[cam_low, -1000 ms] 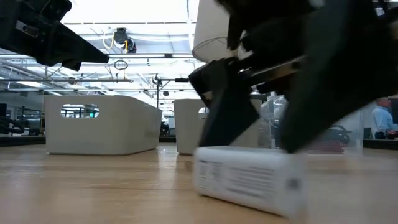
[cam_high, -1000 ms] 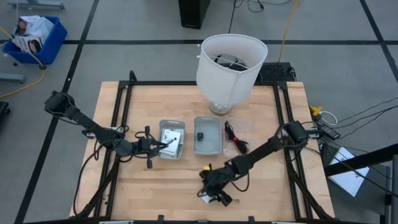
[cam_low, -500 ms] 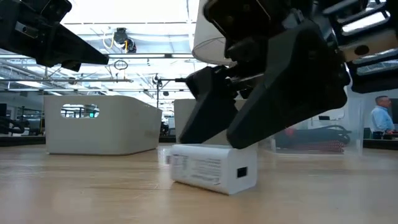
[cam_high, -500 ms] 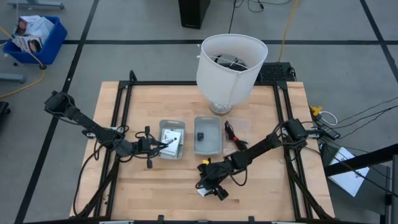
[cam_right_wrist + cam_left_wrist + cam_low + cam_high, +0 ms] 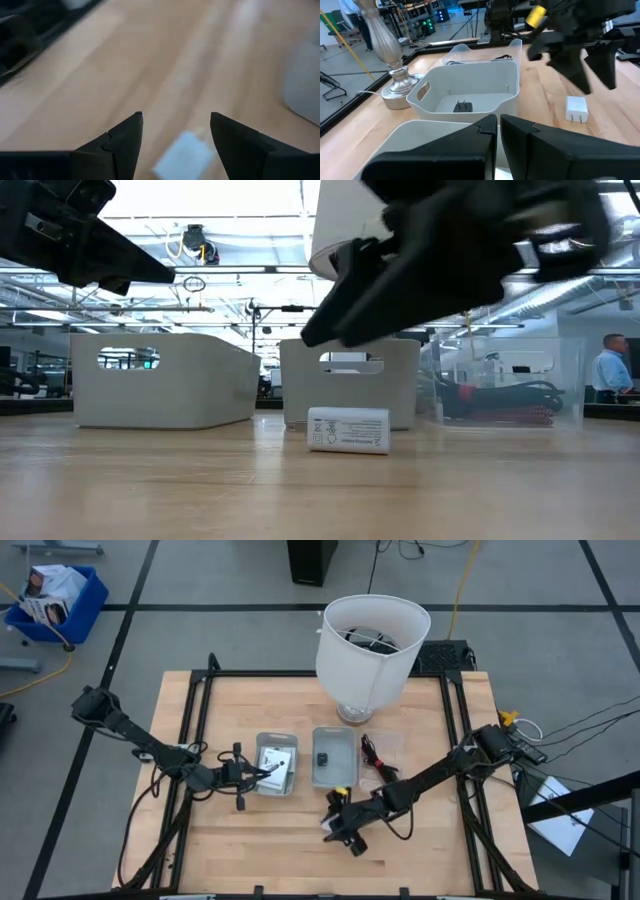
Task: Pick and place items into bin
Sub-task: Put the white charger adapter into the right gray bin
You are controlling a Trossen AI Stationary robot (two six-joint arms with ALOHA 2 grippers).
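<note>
A small white plug block with black print (image 5: 348, 429) lies flat on the wood in front of the middle bin, also seen in the high view (image 5: 327, 834) and, prongs showing, in the left wrist view (image 5: 577, 108). My right gripper (image 5: 175, 116) hangs open just above it, one finger to each side, touching nothing. My left gripper (image 5: 498, 123) is shut, over the left grey bin (image 5: 277, 762), which holds a white packet. The middle grey bin (image 5: 333, 772) holds a tiny black cube (image 5: 463, 106). A black coiled cable (image 5: 378, 761) lies in a clear container.
The big white lampshade (image 5: 370, 635) stands on its metal base at the far side behind the bins. A black frame runs round the table edge (image 5: 200, 740). Bare wood lies between the bins and the near edge. A person (image 5: 607, 375) stands in the room beyond.
My right gripper moved from near the near edge toward the middle bin, and the white plug block went with it along the table. The gripper then rose off the block, which now lies alone on the wood.
</note>
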